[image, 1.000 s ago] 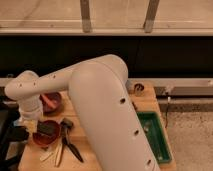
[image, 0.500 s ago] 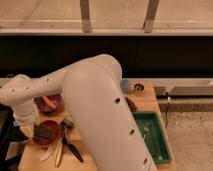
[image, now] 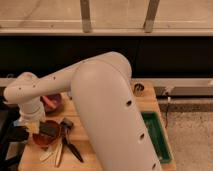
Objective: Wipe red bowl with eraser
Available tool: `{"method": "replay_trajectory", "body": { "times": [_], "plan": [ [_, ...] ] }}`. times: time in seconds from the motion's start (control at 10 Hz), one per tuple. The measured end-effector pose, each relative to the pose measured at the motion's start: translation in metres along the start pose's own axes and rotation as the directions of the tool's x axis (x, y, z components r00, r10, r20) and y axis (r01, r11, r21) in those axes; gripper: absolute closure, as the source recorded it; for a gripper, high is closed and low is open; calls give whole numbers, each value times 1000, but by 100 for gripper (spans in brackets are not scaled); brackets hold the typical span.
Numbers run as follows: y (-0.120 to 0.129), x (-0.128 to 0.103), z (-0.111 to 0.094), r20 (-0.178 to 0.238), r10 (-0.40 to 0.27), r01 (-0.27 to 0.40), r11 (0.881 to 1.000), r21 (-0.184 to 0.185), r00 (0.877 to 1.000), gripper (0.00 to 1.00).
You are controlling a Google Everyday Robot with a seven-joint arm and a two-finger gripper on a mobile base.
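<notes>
The orange-red bowl (image: 46, 138) sits on the wooden table (image: 95, 150) at the front left. A dark flat block, the eraser (image: 49, 130), hangs at my gripper, over the bowl. My gripper (image: 30, 125) hangs from the white wrist at the bowl's left edge, right beside the eraser. My large white arm covers the middle of the view and hides much of the table.
A darker purple-maroon bowl (image: 53, 102) with a reddish piece stands just behind the red bowl. Black-handled tools (image: 70, 146) and pale utensils (image: 56, 154) lie to the red bowl's right. A green tray (image: 156, 136) sits at the table's right edge. A small round object (image: 138, 89) sits at the back.
The wrist has moved only slightly and is still at the red bowl's left edge. The eraser stays over the red bowl.
</notes>
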Motion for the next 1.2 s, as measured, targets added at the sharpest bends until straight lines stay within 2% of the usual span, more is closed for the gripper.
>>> {"method": "replay_trajectory", "body": {
  "times": [0.2,0.5,0.6,0.8,1.0,1.2],
  "plan": [
    [-13,-12,-3,8,-16,16,1000,10,1000,100],
    [2,-21,3,-1,-58,58,998,-9,998,100],
    [18,-19,6,-9,-62,62,998,-23,998,100],
    [31,2,6,-18,-39,38,999,-26,999,100],
    [26,14,-1,-11,-11,11,1000,-15,1000,100],
    [4,13,-9,5,-12,12,1000,-9,1000,100]
  ]
}}
